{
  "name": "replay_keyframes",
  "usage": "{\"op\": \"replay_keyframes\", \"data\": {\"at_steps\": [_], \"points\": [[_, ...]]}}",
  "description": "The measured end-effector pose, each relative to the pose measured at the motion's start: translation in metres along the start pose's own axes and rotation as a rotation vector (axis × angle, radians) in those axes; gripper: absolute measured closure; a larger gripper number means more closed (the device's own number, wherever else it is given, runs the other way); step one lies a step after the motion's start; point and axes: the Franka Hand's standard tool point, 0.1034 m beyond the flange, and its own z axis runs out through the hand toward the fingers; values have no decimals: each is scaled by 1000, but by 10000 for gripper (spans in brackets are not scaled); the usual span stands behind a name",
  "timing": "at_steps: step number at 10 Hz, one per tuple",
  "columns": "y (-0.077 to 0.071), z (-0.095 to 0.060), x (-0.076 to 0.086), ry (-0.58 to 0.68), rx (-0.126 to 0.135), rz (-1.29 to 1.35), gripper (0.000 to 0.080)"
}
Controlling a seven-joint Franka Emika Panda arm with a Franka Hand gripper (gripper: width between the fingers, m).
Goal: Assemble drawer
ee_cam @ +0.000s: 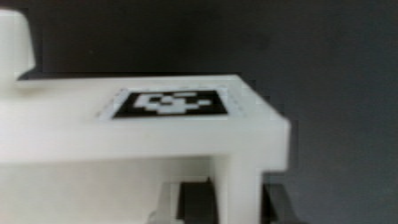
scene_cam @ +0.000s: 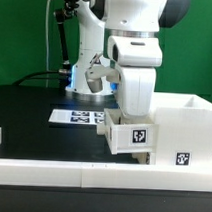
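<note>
Robotics lab, green backdrop (scene_cam: 27, 31), black table (scene_cam: 33, 116), marker board (scene_cam: 78, 117)

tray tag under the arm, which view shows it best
The wrist view: the tag fills the middle, close up though blurred, on the tray. The exterior view shows another tag small but in context, below the arm.

Your arm (scene_cam: 133, 25): glossy white rounded shells with dark grey to black joint bands. Boxy white wrist housing (scene_cam: 133, 83), silver band above it. Base (scene_cam: 87, 81) lit blue. Dark cable (scene_cam: 59, 32) alongside. Fingers not discernible.
</note>
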Motion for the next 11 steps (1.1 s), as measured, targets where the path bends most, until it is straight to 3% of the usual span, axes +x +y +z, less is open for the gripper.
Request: {"op": "replay_keyframes", "data": {"at_steps": [3,4,5,6,8,11], "points": [[0,1,-2,0,1,4,756],[-1,0,-2,0,2,5,677],[-1,-4,-3,-2,1,6,495],[0,-7,-3,-4,-4,7,495],[1,-17,-2,-7,-15,7,201],[8,-33,-20,-20,19,7,153]]}}
